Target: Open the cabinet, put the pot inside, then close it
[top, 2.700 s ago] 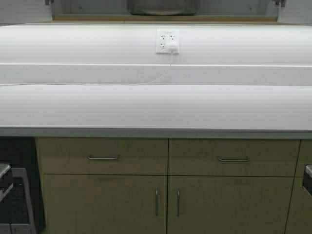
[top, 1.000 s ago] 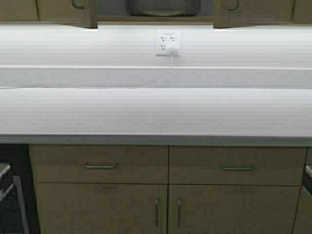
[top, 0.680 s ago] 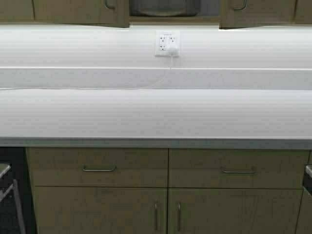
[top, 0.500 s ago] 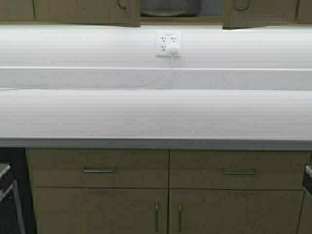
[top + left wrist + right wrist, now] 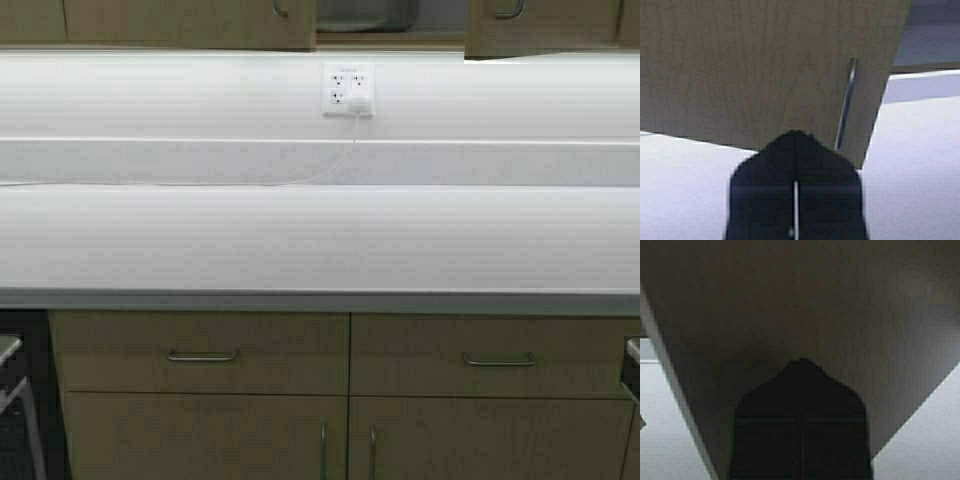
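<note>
Above white counter (image 5: pixel 320 235), cabinet (image 5: pixel 770 70) door touches left gripper (image 5: pixel 795 150), fingers pressed together.

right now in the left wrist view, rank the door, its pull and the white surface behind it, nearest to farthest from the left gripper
1. door: right at the tips of the left gripper.
2. pull: on the door near its free edge, off to one side of the tips.
3. white surface: past the door's edge, behind it.
</note>
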Tool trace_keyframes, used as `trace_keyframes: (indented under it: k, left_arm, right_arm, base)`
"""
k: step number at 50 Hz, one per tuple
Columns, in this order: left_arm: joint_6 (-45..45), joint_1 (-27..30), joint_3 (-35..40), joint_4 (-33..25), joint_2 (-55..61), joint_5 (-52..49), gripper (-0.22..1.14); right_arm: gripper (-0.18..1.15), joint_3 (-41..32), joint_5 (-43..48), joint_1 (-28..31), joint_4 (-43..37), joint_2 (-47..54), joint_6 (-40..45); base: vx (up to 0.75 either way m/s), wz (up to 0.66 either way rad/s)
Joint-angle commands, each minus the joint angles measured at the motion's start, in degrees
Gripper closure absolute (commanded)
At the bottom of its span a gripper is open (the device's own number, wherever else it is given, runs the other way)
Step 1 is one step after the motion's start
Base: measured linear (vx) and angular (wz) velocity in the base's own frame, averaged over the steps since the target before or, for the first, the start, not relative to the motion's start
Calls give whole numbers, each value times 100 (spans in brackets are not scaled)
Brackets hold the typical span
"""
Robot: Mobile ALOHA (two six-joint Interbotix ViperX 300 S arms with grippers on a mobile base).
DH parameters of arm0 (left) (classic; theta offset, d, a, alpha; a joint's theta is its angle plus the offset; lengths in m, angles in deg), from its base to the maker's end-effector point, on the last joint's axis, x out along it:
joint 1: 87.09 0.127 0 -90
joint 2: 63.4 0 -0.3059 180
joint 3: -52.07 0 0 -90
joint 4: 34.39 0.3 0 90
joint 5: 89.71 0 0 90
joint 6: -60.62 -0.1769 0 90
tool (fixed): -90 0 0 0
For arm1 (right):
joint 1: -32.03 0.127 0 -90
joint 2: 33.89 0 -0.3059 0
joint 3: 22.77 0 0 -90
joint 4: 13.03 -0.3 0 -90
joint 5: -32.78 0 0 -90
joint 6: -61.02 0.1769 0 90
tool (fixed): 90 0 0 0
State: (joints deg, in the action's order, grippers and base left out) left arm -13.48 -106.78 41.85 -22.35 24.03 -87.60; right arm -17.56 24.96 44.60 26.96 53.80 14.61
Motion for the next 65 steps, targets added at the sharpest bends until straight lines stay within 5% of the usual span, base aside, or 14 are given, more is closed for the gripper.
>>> trace_keyframes:
  k: [1,27,65]
  left_arm:
    - [35,-88,202,0,-114,62,87]
    - [167,-378,70,-141,-9,387,87]
    - [167,-703,1714,-149,1512,185,87]
  right_arm:
    - [91,-571,79,70,9,448,-9]
    - [92,1371,176,141,26,-1283,0]
    - [92,2127,-563,976,-35,-2373,0]
  base:
    - [14,2]
    - [13,4]
    - [16,-1]
